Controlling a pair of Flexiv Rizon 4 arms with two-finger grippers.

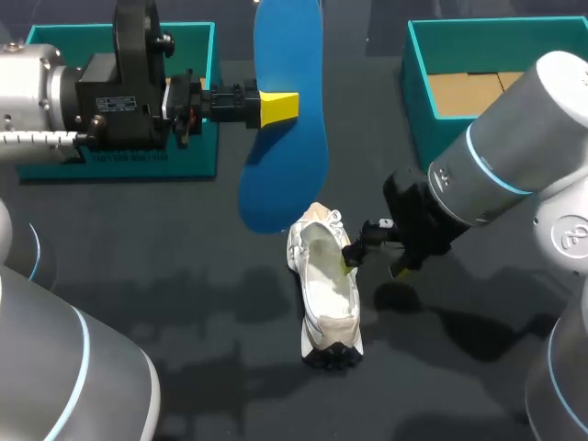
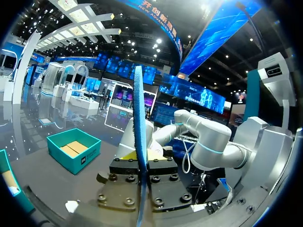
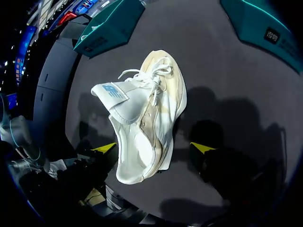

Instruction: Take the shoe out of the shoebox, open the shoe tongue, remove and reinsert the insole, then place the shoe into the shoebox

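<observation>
Shoe: the white shoe [image 1: 328,292] is lying on the dark table [image 1: 184,276], outside both boxes and out in front of the gap between them, with its opening facing upward.
Tongue: the tongue [image 3: 115,92] is standing pulled up and folded away from the opening, its blue patch showing. The laces [image 3: 150,75] are lying loose just beyond it.
Insole: the blue insole [image 1: 287,110] is hanging upright in the air above the table. In the head view its lower end is showing just beside the shoe's laced end, and I cannot tell whether the two are touching.
Left gripper: the left gripper [image 1: 280,107] is clamping the insole from both sides, about halfway along its length. In the left wrist view the insole is showing edge-on, squeezed between the two fingers.
Right gripper: the right gripper [image 3: 154,147] is hovering low at the shoe with its fingers spread wide and gripping nothing. One yellow tip is sitting just beside the shoe's side, and the other is sitting well off it.
Left teal box: the left teal box [image 1: 204,41] is sitting at the far left of the table, mostly hidden behind the left arm [image 1: 55,87].
Right teal box: the right teal box [image 1: 419,101] is sitting at the far right with brown cardboard [image 1: 469,92] lying inside. The right arm [image 1: 514,156] is crossing in front of its near corner.
</observation>
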